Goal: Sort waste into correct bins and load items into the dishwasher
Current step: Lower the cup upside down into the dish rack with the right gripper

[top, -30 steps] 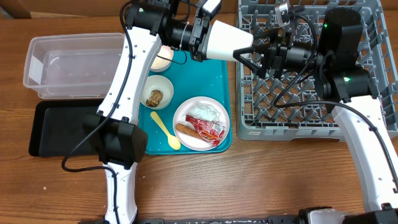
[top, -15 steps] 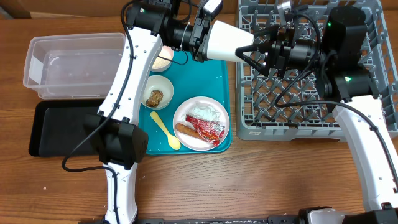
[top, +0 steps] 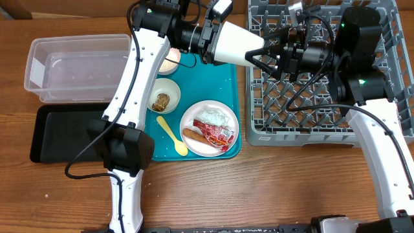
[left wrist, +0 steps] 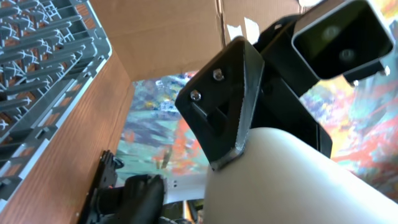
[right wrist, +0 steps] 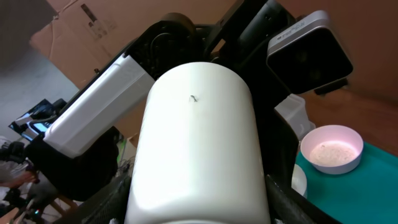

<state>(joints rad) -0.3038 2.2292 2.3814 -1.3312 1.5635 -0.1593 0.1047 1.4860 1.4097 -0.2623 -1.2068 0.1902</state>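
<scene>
wooden table | clear tub | black tray | teal tray | dish rack

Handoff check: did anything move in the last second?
Barely anything. The right gripper edged slightly toward the rack's far side, its fingers either side of the white cup's end. Whether it grips yet is unclear. The left gripper still holds the cup aloft. The teal tray, plate and spoon are unmoved.

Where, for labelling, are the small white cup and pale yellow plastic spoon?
Small white cup (top: 236, 44): overhead view, its side wall.
Pale yellow plastic spoon (top: 171, 134): overhead view, its handle.
</scene>
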